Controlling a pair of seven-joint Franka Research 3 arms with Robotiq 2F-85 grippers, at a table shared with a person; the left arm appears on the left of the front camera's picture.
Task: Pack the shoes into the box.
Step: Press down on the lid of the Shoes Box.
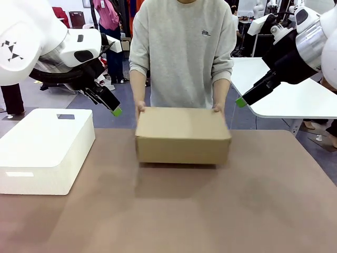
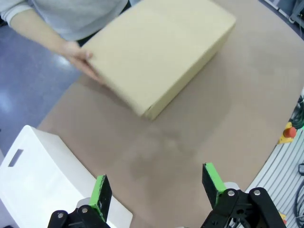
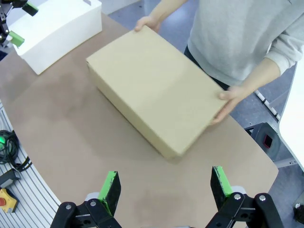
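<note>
Cardboard, lid shut, the box (image 1: 182, 135) was held just above mid-desk (image 1: 210, 211) in a person's hands (image 1: 140, 108) (shoes presumably inside), while the left gripper (image 2: 157, 189) and right gripper (image 3: 166, 189) hovered wide open and empty, best kept clear.

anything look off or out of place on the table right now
Nothing stands out. The closed brown cardboard box is held just above the table, a person's hands at its far corners, undented. The white plastic bin sits squarely beside it.
</note>
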